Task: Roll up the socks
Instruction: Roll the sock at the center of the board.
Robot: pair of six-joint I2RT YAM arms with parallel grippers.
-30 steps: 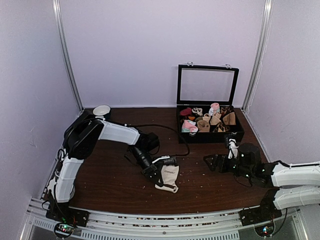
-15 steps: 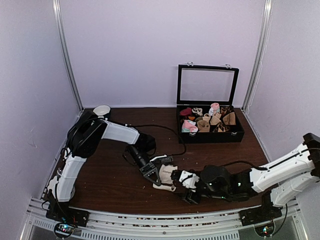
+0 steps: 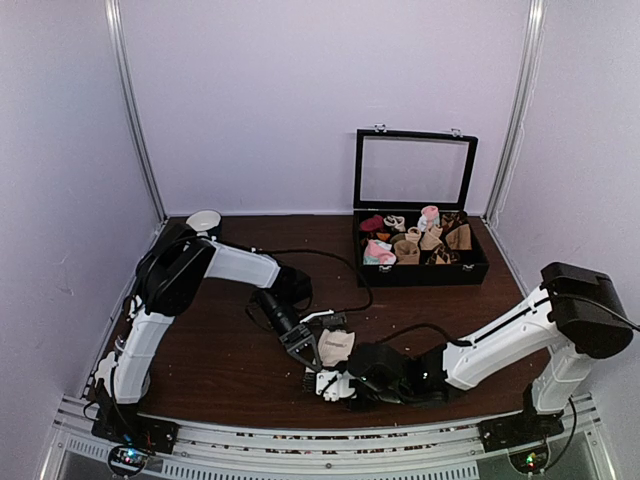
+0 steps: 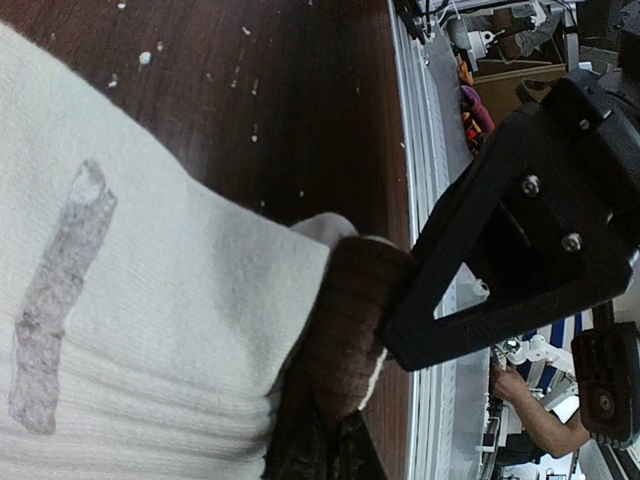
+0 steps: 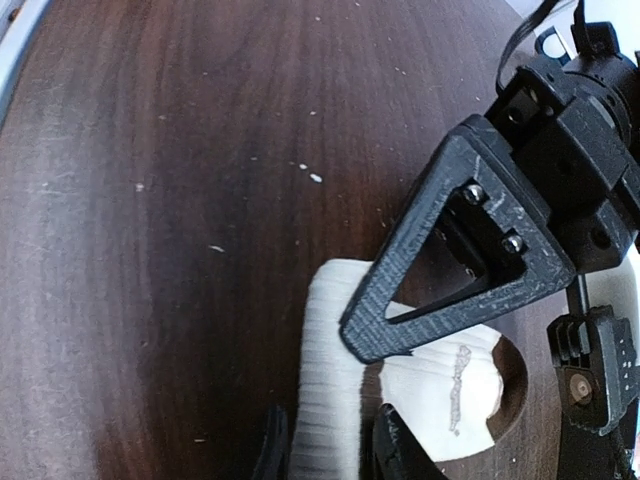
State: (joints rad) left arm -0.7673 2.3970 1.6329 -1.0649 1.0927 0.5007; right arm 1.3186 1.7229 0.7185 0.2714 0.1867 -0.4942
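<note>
The socks (image 3: 337, 346) lie as one tan-beige bundle on the brown table, front centre. My left gripper (image 3: 308, 352) is shut on their left end. In the left wrist view the pale fabric (image 4: 150, 300) with a grey print fills the left side, and a darker fold runs into my left gripper (image 4: 320, 452). My right gripper (image 3: 328, 385) reaches in from the right side. In its wrist view the right gripper (image 5: 335, 445) has closed in on the ribbed whitish cuff (image 5: 330, 350), one fingertip on each side. The left gripper's black finger (image 5: 450, 260) presses on the socks (image 5: 440, 390) just beyond.
A black box (image 3: 415, 278) with its lid up stands at the back right, holding several rolled socks. A white round object (image 3: 203, 220) sits at the back left. A black cable (image 3: 345, 262) loops across the middle of the table. The metal rail (image 3: 300, 440) runs along the near edge.
My right arm has swung from the right side of the table to the socks at front centre. Its jaws have narrowed from wide open onto the cuff. The left gripper has kept its hold.
</note>
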